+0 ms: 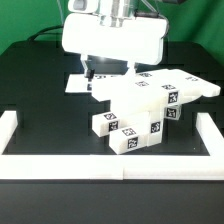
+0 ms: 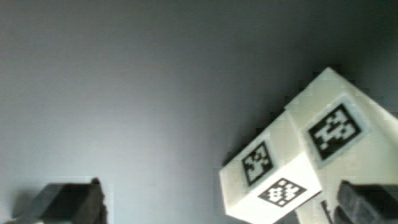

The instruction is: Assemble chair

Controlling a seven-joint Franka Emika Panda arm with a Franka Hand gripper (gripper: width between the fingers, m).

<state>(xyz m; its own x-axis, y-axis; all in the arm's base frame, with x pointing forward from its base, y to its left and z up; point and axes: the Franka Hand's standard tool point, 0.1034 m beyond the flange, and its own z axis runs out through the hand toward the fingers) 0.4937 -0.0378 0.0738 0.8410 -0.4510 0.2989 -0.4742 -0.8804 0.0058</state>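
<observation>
A low white border rail (image 1: 110, 162) fences the near edge of the black tabletop (image 1: 40, 110), seemingly to keep loose parts from sliding off. Just behind it, from the centre toward 3 o'clock in the exterior view, the chair (image 1: 140, 105) lies on its side, its chunky white pieces apparently joined together, their marker tags turned outward where a camera can read them. Over the chair's 11 o'clock side hangs the end effector (image 2: 217, 203), jaws spread wide and holding nothing. The wrist view shows one tagged piece (image 2: 306, 140) beside a fingertip, apparently being lined up for a pick. Farthest back, at 10 o'clock, the marker board (image 1: 76, 82) lies flat.
</observation>
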